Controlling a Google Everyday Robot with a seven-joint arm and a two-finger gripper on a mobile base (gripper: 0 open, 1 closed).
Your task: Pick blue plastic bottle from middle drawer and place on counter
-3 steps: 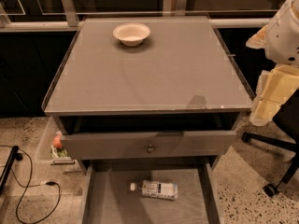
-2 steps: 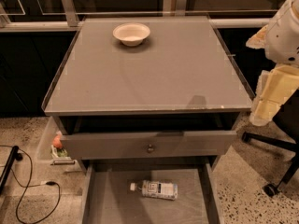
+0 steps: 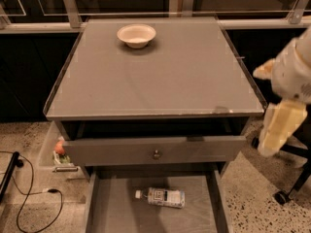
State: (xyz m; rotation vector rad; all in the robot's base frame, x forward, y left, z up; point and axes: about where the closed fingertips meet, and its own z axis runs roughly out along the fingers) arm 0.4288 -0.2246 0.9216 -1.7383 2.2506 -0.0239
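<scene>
The blue plastic bottle [image 3: 163, 197] lies on its side on the floor of the open middle drawer [image 3: 114, 210], white cap pointing left. The counter [image 3: 160, 76] is the grey cabinet top above it. My gripper [image 3: 281, 129] hangs off the counter's right edge, a little higher than the counter top. It is well above and to the right of the bottle and touches nothing.
A white bowl [image 3: 136, 35] sits at the back of the counter. The upper drawer front with a round knob [image 3: 156, 154] is slightly pulled out above the bottle. A bin with small items [image 3: 59, 152] and cables [image 3: 29, 198] are on the left floor. A chair base [image 3: 286, 193] stands at the right.
My arm at the right has dropped a little lower beside the counter. The bottle, drawers and bowl have not moved.
</scene>
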